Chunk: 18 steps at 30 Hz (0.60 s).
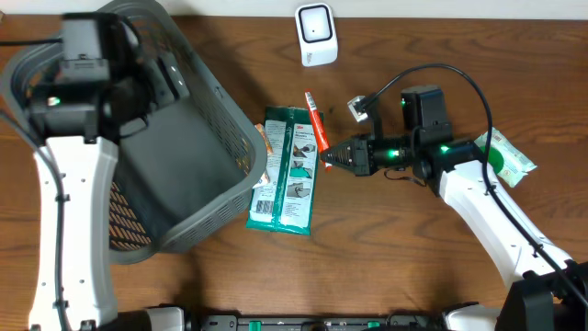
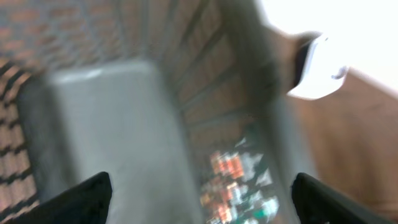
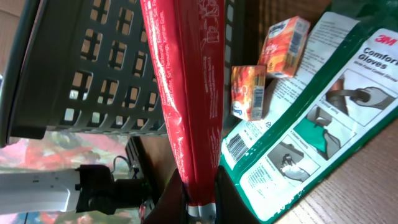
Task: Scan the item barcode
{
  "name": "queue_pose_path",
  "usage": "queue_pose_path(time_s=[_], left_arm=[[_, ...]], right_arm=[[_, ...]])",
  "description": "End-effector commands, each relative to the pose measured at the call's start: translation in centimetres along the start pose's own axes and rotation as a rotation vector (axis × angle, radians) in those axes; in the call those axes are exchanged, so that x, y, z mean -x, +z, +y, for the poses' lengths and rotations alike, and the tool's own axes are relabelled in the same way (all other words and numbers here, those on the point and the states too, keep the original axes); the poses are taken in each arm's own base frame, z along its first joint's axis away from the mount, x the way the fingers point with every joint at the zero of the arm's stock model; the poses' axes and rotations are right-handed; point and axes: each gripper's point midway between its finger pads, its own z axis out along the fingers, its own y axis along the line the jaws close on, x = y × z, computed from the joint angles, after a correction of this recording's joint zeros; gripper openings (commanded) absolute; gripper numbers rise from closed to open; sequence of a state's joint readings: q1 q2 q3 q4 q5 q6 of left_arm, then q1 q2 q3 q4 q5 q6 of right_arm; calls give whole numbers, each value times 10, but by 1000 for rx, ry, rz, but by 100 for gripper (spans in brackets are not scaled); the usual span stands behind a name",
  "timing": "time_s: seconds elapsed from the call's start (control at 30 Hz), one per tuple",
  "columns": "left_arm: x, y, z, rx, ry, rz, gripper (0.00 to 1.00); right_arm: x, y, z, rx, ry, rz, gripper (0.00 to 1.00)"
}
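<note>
Tabletop of dark wood holds basket, glove pack, scanner.

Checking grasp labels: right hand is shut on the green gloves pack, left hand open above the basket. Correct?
Not quite. The right hand is shut on the red packet, not the green gloves pack, which lies loose beside the basket. The right wrist view shows this. The left hand is open above the basket, as stated.
</note>
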State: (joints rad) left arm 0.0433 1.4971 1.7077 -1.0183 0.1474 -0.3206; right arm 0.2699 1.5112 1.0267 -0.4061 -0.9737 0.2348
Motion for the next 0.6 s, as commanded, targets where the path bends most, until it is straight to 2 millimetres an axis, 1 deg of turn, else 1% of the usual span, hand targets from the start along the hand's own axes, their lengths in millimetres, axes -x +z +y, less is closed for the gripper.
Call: queue_pose_path(time_s=[0.0,0.03,0.07,0.13,0.2,0.3,0.4,0.47,0.57], left_arm=[[15,-84,-71,-380,35,-123,45],[10,-91,-79,-418,28,-111,12],[1,-97,-87,-446,21,-87,7],[-20,-101,-100,-467,41,-29,7],[-42,-96,-114,-481,77,46,7],[-76,-76,-131,-456,107,154,7],[-108,-48,-143,-377,144,233,7],[-124,-33,-150,-318,176,255,7],[-145,-10,-160,-213,199,268,8]], right_arm=[[10,-12,-3,0,15,-37,1],[13,-16,-7,-7,21,-49,1],[16,-20,-10,-14,26,-62,1],[23,-33,-22,-36,49,-100,1],[29,-48,-34,-60,84,-139,1],[33,-71,-53,-99,139,-190,1],[33,-89,-68,-131,163,-221,1],[30,-98,-76,-155,176,-230,1],[24,-105,-93,-234,221,-233,1]])
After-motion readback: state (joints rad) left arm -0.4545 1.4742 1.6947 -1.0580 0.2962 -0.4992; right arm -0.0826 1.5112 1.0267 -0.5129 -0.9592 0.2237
